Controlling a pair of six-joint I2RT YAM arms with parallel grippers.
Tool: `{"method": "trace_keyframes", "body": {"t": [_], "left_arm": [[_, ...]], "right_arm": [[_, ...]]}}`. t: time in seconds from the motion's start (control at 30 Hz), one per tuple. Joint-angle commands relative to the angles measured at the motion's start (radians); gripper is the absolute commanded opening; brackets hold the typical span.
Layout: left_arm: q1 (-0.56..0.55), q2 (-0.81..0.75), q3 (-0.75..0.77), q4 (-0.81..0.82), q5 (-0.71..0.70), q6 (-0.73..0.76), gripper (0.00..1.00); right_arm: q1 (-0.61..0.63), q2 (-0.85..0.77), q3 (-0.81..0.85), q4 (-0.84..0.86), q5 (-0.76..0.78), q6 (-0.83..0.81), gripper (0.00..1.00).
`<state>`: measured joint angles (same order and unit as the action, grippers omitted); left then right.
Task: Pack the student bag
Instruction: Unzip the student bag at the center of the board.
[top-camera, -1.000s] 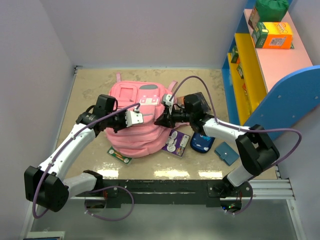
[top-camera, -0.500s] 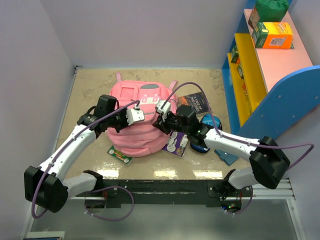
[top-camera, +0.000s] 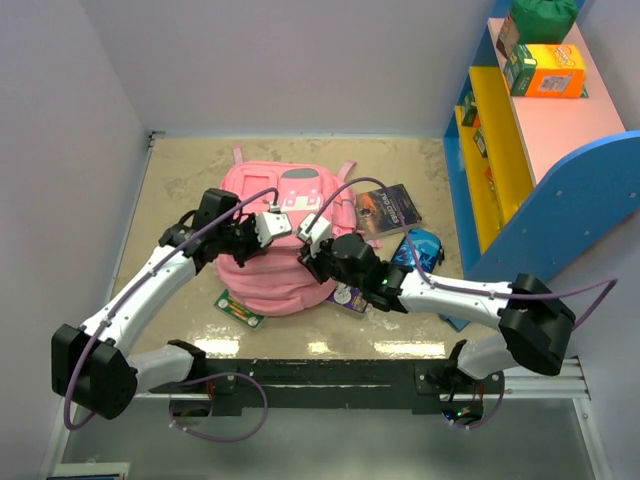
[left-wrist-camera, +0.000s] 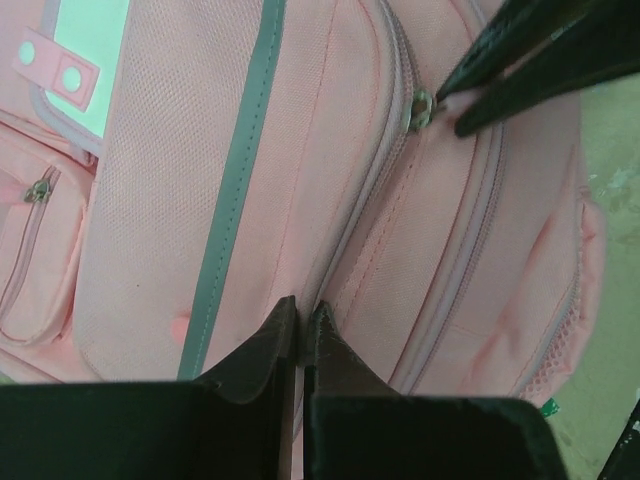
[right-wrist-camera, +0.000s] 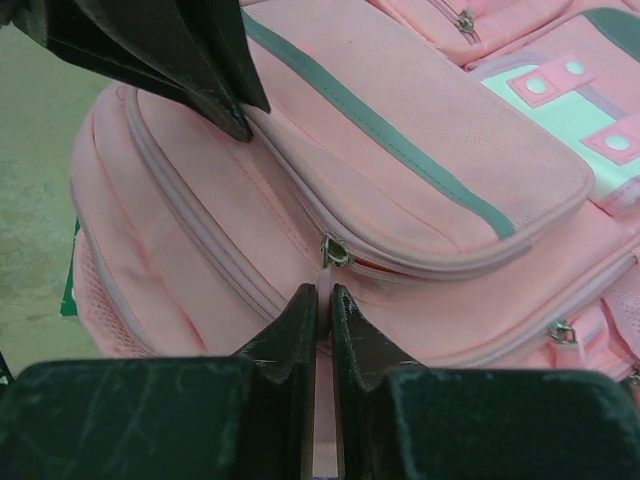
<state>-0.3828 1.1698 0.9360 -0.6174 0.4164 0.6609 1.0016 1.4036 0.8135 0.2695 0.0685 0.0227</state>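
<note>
The student bag (top-camera: 285, 195), a large pink backpack with grey trim, lies flat in the middle of the table. It fills the left wrist view (left-wrist-camera: 160, 150) and the right wrist view (right-wrist-camera: 420, 130). My left gripper (top-camera: 266, 248) (left-wrist-camera: 300, 310) is shut, pinching the bag's fabric beside a zip seam. My right gripper (top-camera: 304, 262) (right-wrist-camera: 322, 295) is shut on the pink pull tab under the metal zip slider (right-wrist-camera: 335, 250) of a front pocket. The two grippers sit close together on top of the bag. The slider also shows in the left wrist view (left-wrist-camera: 422, 105).
A dark book (top-camera: 386, 208) and a dark-blue pencil case (top-camera: 420, 245) lie right of the bag. A purple card (top-camera: 350, 297) and a green card (top-camera: 238, 308) poke out at its near edge. A blue-and-yellow shelf (top-camera: 520, 150) with an orange box (top-camera: 548, 70) stands on the right.
My right arm has swung left and nearer over the bag, uncovering the book and pencil case. My left gripper has shifted slightly on the bag's top.
</note>
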Motion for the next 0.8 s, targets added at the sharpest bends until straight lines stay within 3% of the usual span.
{"method": "trace_keyframes", "body": {"t": [0.0,0.13,0.3,0.47,0.5,0.53,0.6,0.77], "left_arm": [[-0.042,0.010,0.084,0.074,0.055,-0.081,0.00],[-0.071,0.013,0.112,0.062,0.064,-0.096,0.00],[-0.071,0.022,0.156,0.013,0.125,-0.124,0.02],[-0.068,0.016,0.248,-0.074,0.136,-0.103,0.22],[-0.064,0.010,0.268,-0.120,0.133,-0.077,0.36],[-0.048,0.002,0.273,-0.136,0.128,-0.057,0.44],[-0.021,-0.013,0.290,-0.215,0.142,0.043,0.52],[0.134,-0.027,0.273,-0.333,0.180,0.233,0.56]], "right_arm": [[0.103,0.060,0.073,0.073,0.089,0.080,0.00],[0.134,0.106,0.119,0.025,0.194,0.134,0.00],[0.134,0.049,0.039,0.126,0.241,0.164,0.00],[0.131,0.015,-0.005,0.129,0.324,0.201,0.00],[0.127,0.012,-0.016,0.126,0.327,0.204,0.00],[0.121,0.011,-0.020,0.125,0.329,0.215,0.00],[0.111,0.009,-0.036,0.119,0.335,0.230,0.00],[0.092,0.006,-0.048,0.102,0.341,0.240,0.00]]}}
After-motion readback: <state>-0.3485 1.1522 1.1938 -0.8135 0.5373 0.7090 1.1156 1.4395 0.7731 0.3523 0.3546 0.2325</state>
